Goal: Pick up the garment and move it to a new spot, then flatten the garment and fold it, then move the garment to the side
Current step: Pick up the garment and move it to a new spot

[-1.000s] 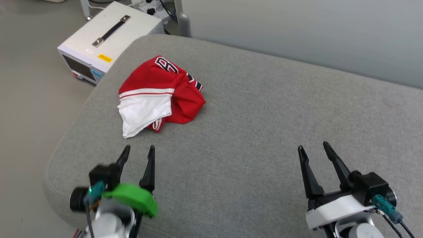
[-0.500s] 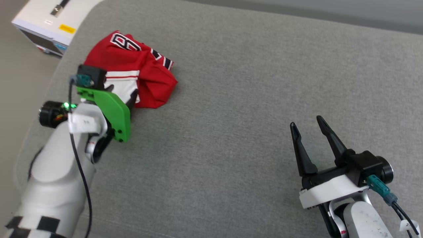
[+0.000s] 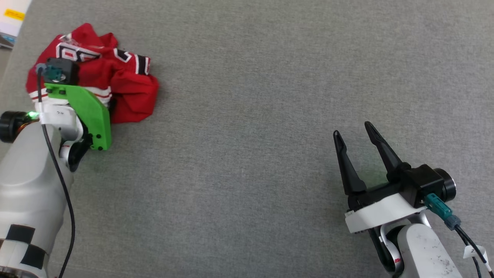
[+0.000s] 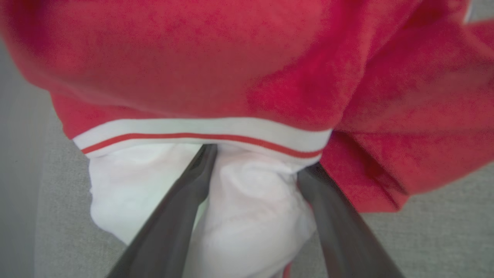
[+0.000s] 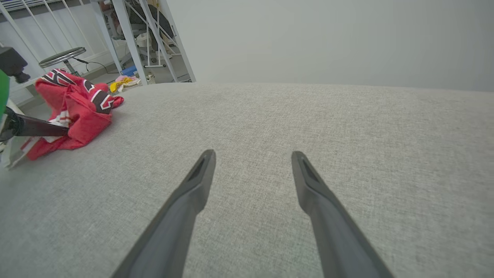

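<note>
At the upper left of the head view, near the rounded edge of the grey upholstered cushion, the red jersey is seen lying in a crumpled heap. Part of it is hidden there by the left arm's green bracket and the black camera block above it. From the left wrist, the left gripper is shown with its fingers spread wide. A bunched white sleeve lies between them and their tips reach the red-and-white striped trim; the cloth is straddled, not pinched. The right gripper is held well apart from the jersey, over bare cushion at the lower right, its fingers likewise set wide with nothing between them. A corner of a white box with a yellow label is glimpsed beyond the cushion's edge. Behind the heap, in the right wrist view, a round stool, slanted pale metal legs and a plain pale wall are made out. The cushion is covered in a fine, even weave. The jersey's cloth is soft and deeply folded, its black white-outlined lettering broken by creases. The fingers are long, dark, smooth and tapered.
</note>
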